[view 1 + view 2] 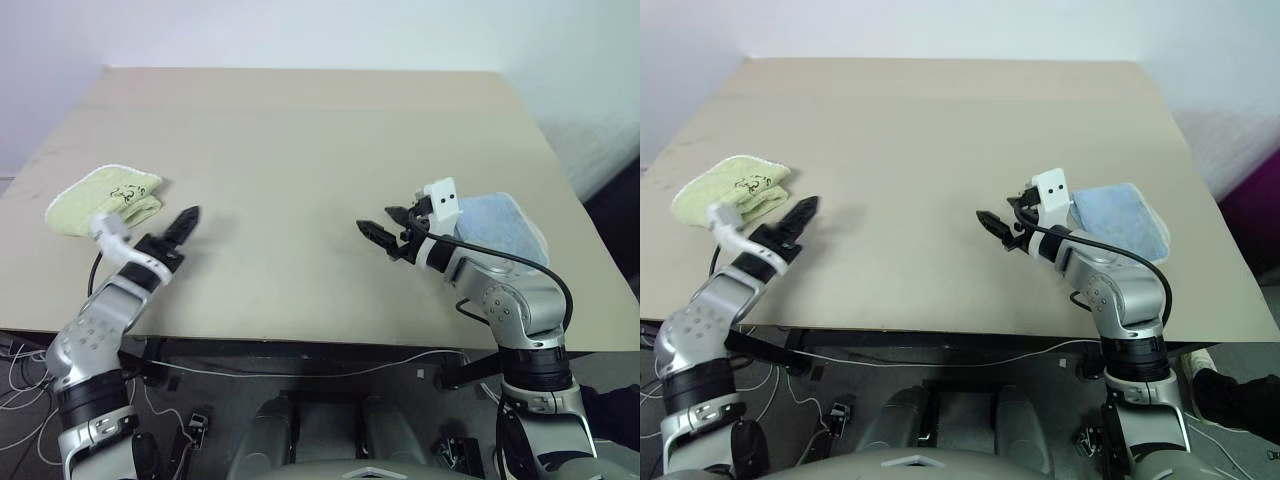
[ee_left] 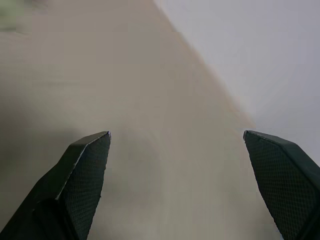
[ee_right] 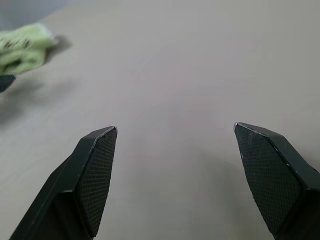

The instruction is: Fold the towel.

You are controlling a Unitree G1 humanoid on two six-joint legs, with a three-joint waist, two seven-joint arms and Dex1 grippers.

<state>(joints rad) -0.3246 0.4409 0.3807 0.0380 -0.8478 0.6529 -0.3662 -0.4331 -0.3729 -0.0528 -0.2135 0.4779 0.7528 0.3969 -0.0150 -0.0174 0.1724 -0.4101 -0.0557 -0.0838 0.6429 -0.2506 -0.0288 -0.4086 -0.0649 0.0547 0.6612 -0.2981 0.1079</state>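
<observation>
Two pincers are being held just above the beige table (image 1: 300, 150), both empty. The left pincer (image 1: 183, 225) is being kept with its fingers (image 2: 82, 175) wide apart, nothing between them but bare tabletop. The towel (image 1: 105, 198), a folded yellow-green bundle with a black scribbled mark on top, is lying just behind and to the outer side of the left pincer, near it but not being touched by it. The right pincer (image 1: 385, 232) is likewise being held with its fingers (image 3: 95, 170) spread apart, pointing toward the middle of the table. A light blue folded cloth (image 1: 1120, 220) is lying just behind the right pincer, beside its wrist.
</observation>
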